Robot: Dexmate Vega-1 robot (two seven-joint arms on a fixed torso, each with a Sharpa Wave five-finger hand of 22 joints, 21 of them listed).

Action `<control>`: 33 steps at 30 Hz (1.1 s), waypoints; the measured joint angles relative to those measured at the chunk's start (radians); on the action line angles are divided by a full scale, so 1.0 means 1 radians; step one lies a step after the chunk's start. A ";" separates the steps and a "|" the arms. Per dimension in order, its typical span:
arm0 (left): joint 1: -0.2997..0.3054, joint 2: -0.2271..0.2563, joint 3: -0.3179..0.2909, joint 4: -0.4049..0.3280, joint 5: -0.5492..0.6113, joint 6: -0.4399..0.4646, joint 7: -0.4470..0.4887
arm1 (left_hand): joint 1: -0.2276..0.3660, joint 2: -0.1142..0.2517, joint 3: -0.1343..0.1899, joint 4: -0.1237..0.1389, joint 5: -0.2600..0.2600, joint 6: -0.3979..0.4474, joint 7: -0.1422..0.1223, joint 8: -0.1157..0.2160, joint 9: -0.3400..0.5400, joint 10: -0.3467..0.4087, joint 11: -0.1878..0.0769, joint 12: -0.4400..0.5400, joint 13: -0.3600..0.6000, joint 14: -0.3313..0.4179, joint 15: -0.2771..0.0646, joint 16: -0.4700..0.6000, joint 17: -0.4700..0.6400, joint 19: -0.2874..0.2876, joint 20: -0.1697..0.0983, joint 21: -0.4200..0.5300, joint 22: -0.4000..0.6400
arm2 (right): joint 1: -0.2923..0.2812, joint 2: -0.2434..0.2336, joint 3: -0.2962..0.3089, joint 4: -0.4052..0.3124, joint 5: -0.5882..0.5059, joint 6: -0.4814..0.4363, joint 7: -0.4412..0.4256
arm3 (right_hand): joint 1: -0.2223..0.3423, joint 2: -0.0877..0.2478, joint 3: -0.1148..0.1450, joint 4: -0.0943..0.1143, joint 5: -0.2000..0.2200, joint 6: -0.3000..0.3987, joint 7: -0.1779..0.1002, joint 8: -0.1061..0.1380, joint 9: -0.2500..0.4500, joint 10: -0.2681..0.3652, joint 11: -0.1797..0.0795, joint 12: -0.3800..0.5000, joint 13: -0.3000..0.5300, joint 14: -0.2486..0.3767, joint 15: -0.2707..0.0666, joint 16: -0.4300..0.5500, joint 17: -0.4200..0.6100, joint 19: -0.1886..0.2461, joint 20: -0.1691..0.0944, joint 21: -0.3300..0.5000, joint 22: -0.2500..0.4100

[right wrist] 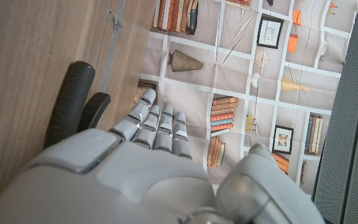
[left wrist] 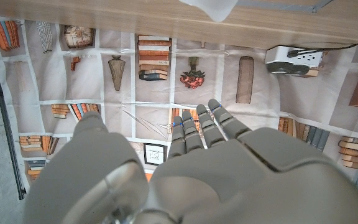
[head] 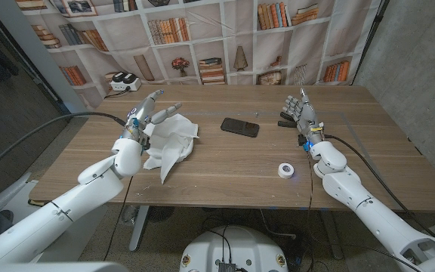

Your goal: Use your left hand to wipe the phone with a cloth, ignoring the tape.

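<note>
A black phone (head: 240,127) lies flat near the middle of the wooden table (head: 225,162). A crumpled white cloth (head: 171,143) lies to its left. My left hand (head: 146,115) hovers just over the cloth's left edge with its fingers apart, holding nothing; the left wrist view shows the same hand (left wrist: 197,162) with a corner of the cloth (left wrist: 213,7). A white roll of tape (head: 285,171) sits near the front right. My right hand (head: 302,113) hovers over the right side of the table, fingers extended and empty, also seen in the right wrist view (right wrist: 154,137).
A black object (head: 287,119) lies on the table by my right hand, seen as dark handles (right wrist: 73,99) in the right wrist view. A white device (head: 124,81) sits at the table's back left. A bookshelf-print backdrop (head: 202,38) hangs behind the table.
</note>
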 measured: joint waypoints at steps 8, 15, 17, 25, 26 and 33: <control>-0.011 0.033 0.014 -0.014 0.020 0.031 -0.019 | 0.008 -0.008 0.000 -0.008 0.000 0.000 0.000 -0.004 0.000 0.006 0.002 0.000 0.000 0.003 0.003 0.000 0.000 0.000 0.000 0.000 0.000 | -0.003 0.004 -0.006 -0.010 -0.008 -0.008 -0.014 | 0.008 0.000 0.000 0.000 0.000 0.000 0.000 0.000 0.000 0.000 0.000 0.000 0.000 0.000 0.000 0.000 0.000 0.003 0.003 0.000 0.000; -0.031 0.055 0.039 -0.027 0.047 0.099 -0.076 | 0.041 -0.025 -0.007 -0.027 0.000 -0.019 0.011 -0.023 0.000 -0.012 0.022 -0.022 0.000 -0.009 0.007 -0.017 0.000 -0.012 0.004 -0.015 0.000 | -0.007 0.006 -0.010 -0.021 -0.016 -0.012 -0.028 | 0.012 0.004 0.004 -0.004 0.000 0.000 0.000 0.000 0.000 0.000 0.000 0.000 0.000 0.000 0.000 0.000 0.000 0.003 0.003 0.000 0.005; -0.039 0.063 0.048 -0.034 0.052 0.109 -0.086 | 0.049 -0.033 -0.014 -0.033 0.000 -0.022 0.015 -0.027 0.000 -0.022 0.025 -0.030 0.000 -0.013 0.008 -0.017 0.000 -0.017 0.009 -0.023 0.000 | -0.008 0.006 -0.010 -0.022 -0.017 -0.013 -0.030 | 0.012 0.004 0.004 -0.004 0.000 0.000 0.000 0.000 0.000 0.000 0.000 0.000 0.000 0.000 0.000 0.000 0.000 0.003 0.003 0.000 0.005; -0.080 0.097 0.097 -0.089 0.099 0.233 -0.187 | 0.073 -0.064 -0.034 -0.054 0.008 0.016 -0.018 -0.027 0.000 -0.001 -0.006 -0.031 0.005 -0.015 0.000 -0.023 0.004 0.007 0.014 -0.020 0.005 | -0.009 0.007 -0.012 -0.023 -0.018 -0.018 -0.032 | 0.012 0.004 0.001 -0.007 0.000 0.006 0.006 0.007 0.000 0.000 0.000 0.000 0.000 0.000 0.000 0.000 0.000 0.009 -0.002 -0.006 0.005; -0.087 0.102 0.104 -0.096 0.099 0.233 -0.187 | 0.081 -0.072 -0.034 -0.054 0.008 0.024 -0.020 -0.023 0.000 0.002 -0.010 -0.031 0.005 -0.015 0.000 -0.023 0.005 0.010 0.012 -0.018 0.005 | -0.009 0.007 -0.012 -0.023 -0.017 -0.018 -0.031 | 0.012 0.004 0.001 -0.007 0.000 0.007 0.007 0.007 0.000 0.000 0.000 0.000 0.000 0.000 0.000 0.000 0.000 0.009 -0.002 -0.006 0.005; -0.132 0.132 0.155 -0.143 0.129 0.318 -0.268 | 0.077 -0.078 -0.038 -0.058 0.008 0.032 -0.018 -0.021 0.000 0.012 -0.013 -0.031 0.005 -0.006 -0.002 -0.023 0.005 0.023 0.023 -0.016 0.009 | 0.000 0.011 -0.014 -0.011 -0.013 -0.020 -0.020 | 0.012 0.004 0.001 -0.007 -0.008 0.012 0.002 0.007 0.000 0.004 0.004 0.000 0.000 0.000 0.000 0.000 0.000 0.009 -0.002 -0.010 0.005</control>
